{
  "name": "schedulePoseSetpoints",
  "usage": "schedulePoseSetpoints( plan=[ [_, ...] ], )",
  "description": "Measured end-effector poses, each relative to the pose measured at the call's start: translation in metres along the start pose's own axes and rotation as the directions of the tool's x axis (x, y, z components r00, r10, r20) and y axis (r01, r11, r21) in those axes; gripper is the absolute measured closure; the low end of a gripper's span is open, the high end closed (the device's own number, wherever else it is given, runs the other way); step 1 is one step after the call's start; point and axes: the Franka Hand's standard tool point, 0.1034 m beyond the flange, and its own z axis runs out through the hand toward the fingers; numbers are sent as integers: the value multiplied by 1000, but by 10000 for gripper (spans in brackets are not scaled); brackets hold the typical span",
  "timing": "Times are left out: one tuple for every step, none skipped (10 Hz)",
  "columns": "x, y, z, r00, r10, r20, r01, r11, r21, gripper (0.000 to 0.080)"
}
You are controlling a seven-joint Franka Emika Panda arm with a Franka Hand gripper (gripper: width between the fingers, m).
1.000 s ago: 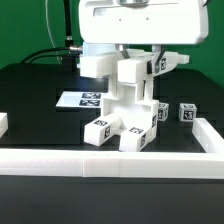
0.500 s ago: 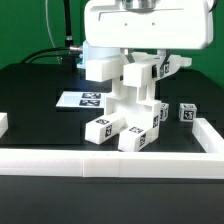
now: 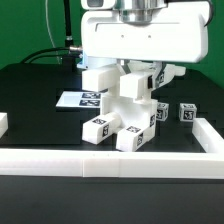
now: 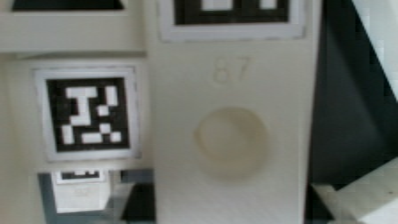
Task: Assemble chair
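We see the chair assembly (image 3: 124,108) upright mid-desk (image 3: 35,95), near side, just behind the border rail (image 3: 110,161). The jaws are clenched. Loose cube (image 3: 186,113) on the exterior view's right.

Exterior view: the hand (image 3: 140,66) is cropped by the upper edge, and its bulk hides its own fingertips and the top of the chair (image 3: 128,112). The chair screens part of the marker board (image 3: 78,98). Wrist view: blurred throughout, the upper tag (image 4: 228,12) cropped and the embossed figures (image 4: 230,72) faint.
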Motion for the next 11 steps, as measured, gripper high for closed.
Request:
schedulePoseSetpoints(
  plan=[
    [0,2,4,1000,-8,4,8,1000,-5,514],
    [-1,3,9,1000,-14,10,14,1000,-11,514],
    [-1,5,13,1000,-21,15,21,1000,-16,514],
    [-2,8,17,999,-27,20,27,999,-21,514],
    [-1,8,18,999,-28,20,28,999,-22,514],
    [-1,8,18,999,-28,20,29,999,-22,514],
    [-1,8,18,999,-29,20,29,999,-22,514],
    [-1,8,18,999,-29,20,29,999,-22,514],
    [-1,8,18,999,-29,20,29,999,-22,514],
    [-1,9,19,999,-29,21,29,999,-23,514],
    [-1,9,19,999,-30,22,30,999,-23,412]
  ],
)
